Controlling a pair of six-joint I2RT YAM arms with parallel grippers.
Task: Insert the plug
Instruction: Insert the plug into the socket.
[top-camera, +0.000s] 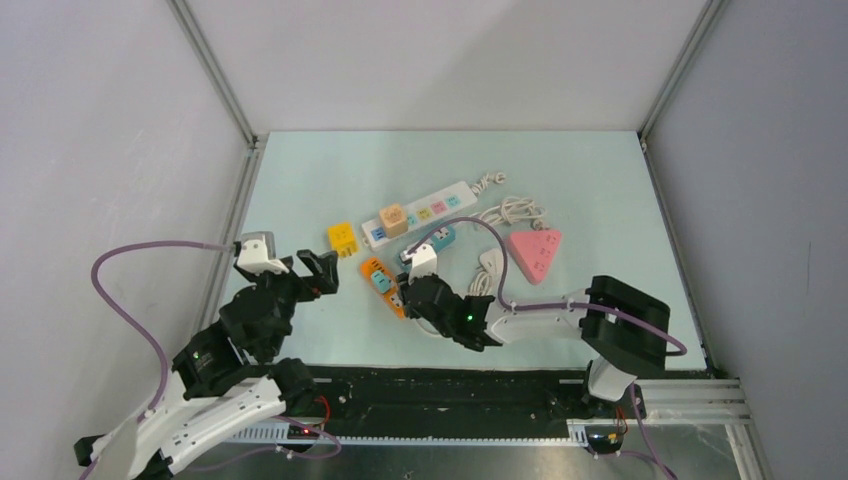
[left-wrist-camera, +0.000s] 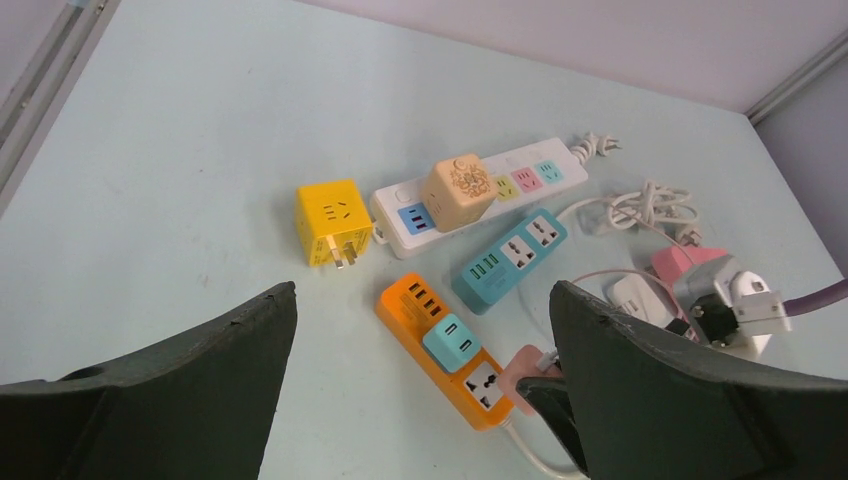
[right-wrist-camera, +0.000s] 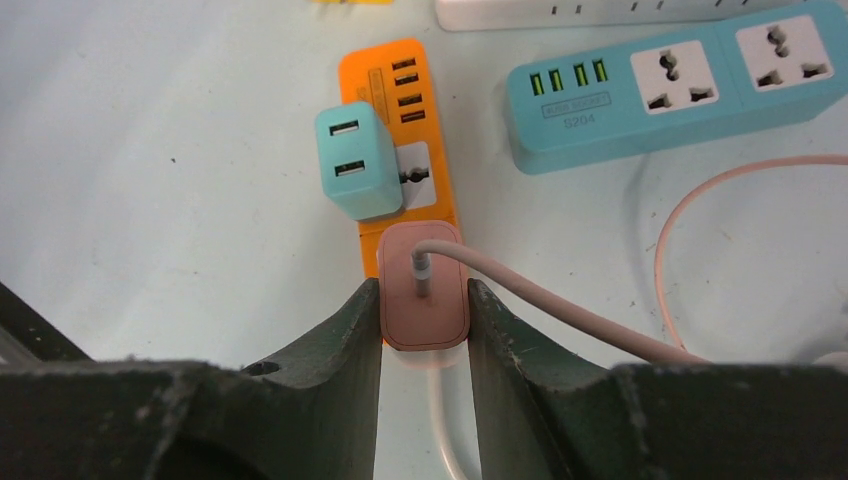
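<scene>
You have the plug on the near strip, charger just behind it; mid strip right, far strip behind that.

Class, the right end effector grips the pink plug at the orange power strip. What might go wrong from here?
The pink plug sits close beside the teal adapter; it may jam against it.
Nothing steadies the orange power strip; the left end effector hangs open, apart. Pushing may slide it.
The pink cable crosses the right end effector and may snag.
</scene>
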